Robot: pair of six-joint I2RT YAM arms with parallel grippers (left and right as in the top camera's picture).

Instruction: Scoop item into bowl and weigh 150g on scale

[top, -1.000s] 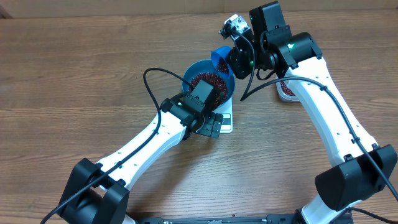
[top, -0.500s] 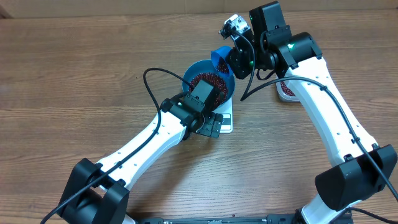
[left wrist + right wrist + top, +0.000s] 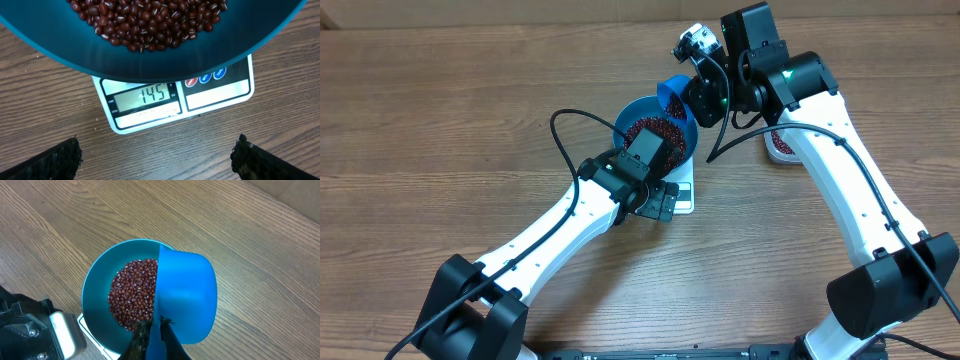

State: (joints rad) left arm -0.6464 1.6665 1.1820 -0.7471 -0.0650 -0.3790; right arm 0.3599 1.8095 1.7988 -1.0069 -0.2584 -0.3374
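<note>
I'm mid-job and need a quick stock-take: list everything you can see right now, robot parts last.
beans: many, dark red-brown, heaped in the bowl
bowl: one, bright blue, standing on the scale
scale: one, white, under the bowl, display reads 145
scoop: one, blue, held over the bowl's rim
tub: one, pale rim with beans inside, mostly hidden behind the right arm
table: one, brown wood, under everything
cables: two, black, one looping off each arm
left gripper: one, black, open, in front of the scale, holding nothing
right gripper: one, black, shut on the scoop's handle
</note>
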